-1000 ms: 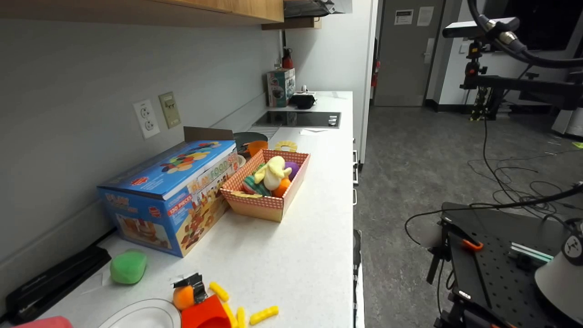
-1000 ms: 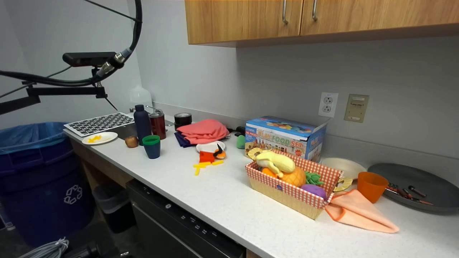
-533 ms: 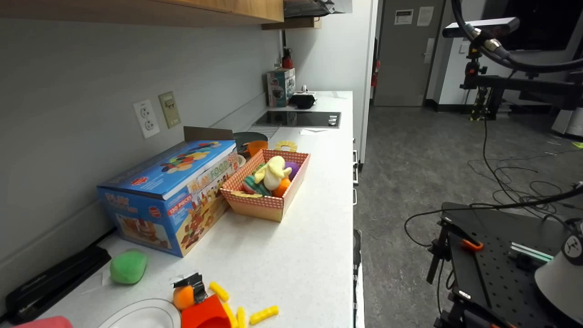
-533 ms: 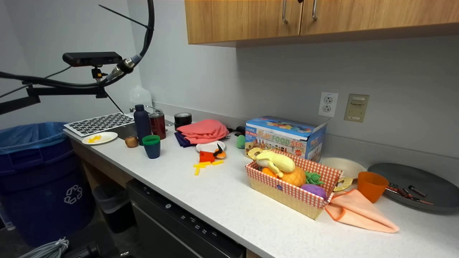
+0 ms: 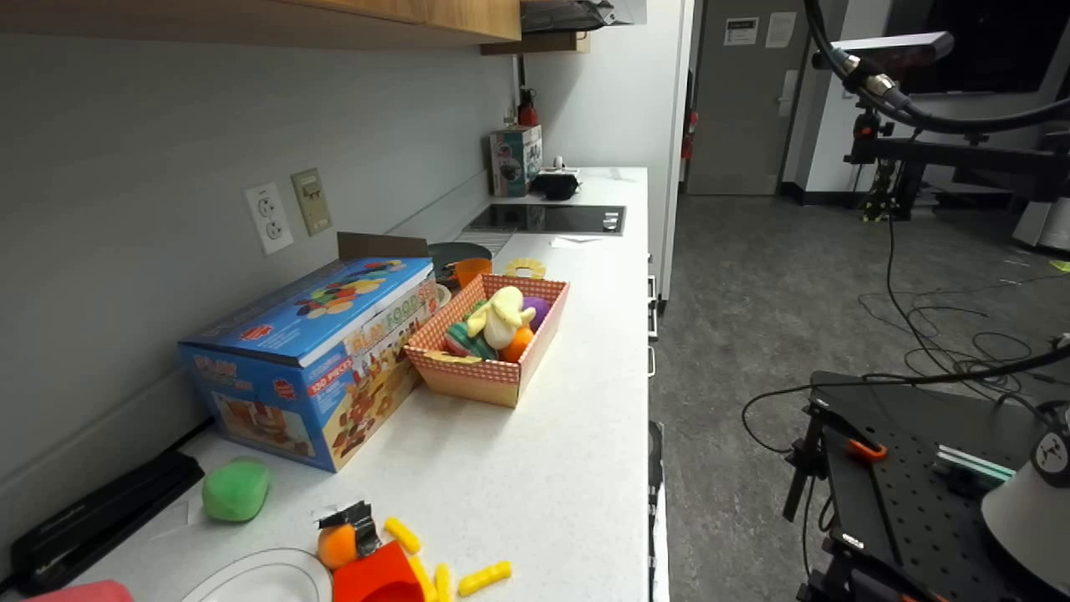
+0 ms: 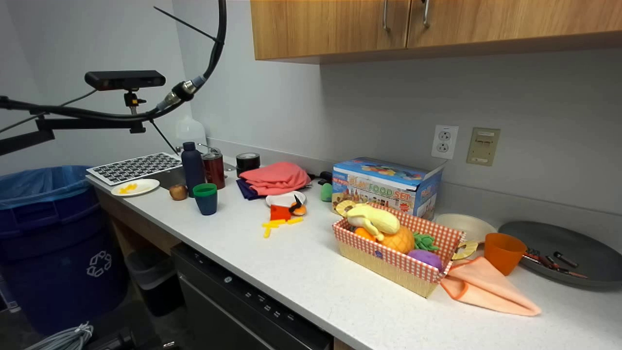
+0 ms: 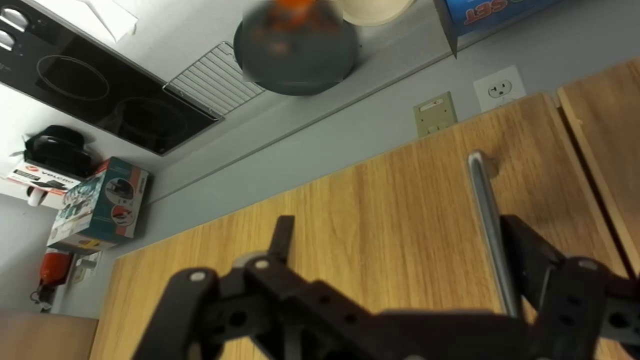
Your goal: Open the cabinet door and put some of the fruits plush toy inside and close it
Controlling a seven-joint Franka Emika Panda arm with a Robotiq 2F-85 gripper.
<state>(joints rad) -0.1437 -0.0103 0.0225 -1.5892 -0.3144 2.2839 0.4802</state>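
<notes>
In the wrist view, the gripper (image 7: 398, 220) is spread wide in front of the cabinet door (image 7: 380, 200), its two fingers (image 7: 284, 235) well apart. Between them, right next to the finger nearer the seam, runs the metal handle (image 7: 487, 220); whether that finger touches it cannot be told. The door is closed, and past the same finger a narrow dark gap parts it from the neighbouring door (image 7: 615, 125). Below the gripper, under the door's lower edge, the wall carries a tan switch plate (image 7: 434, 114) and a white outlet (image 7: 500, 90). Lower still is the counter (image 6: 272, 257), where, in both exterior views, the fruit plush toys (image 6: 399, 239) lie in a red-checked basket (image 6: 388, 274), well below the gripper: a pale yellow banana (image 6: 384, 221) on top, a purple piece (image 6: 425, 257) toward one end. Just beside the basket, also under the gripper's level, stands a blue play-food box (image 6: 384, 167). Past the finger farther from the seam, low and farther off, are a wire rack (image 7: 215, 82), a black cooktop (image 7: 100, 85), a teal carton (image 7: 107, 205) and a red extinguisher (image 7: 54, 267).
</notes>
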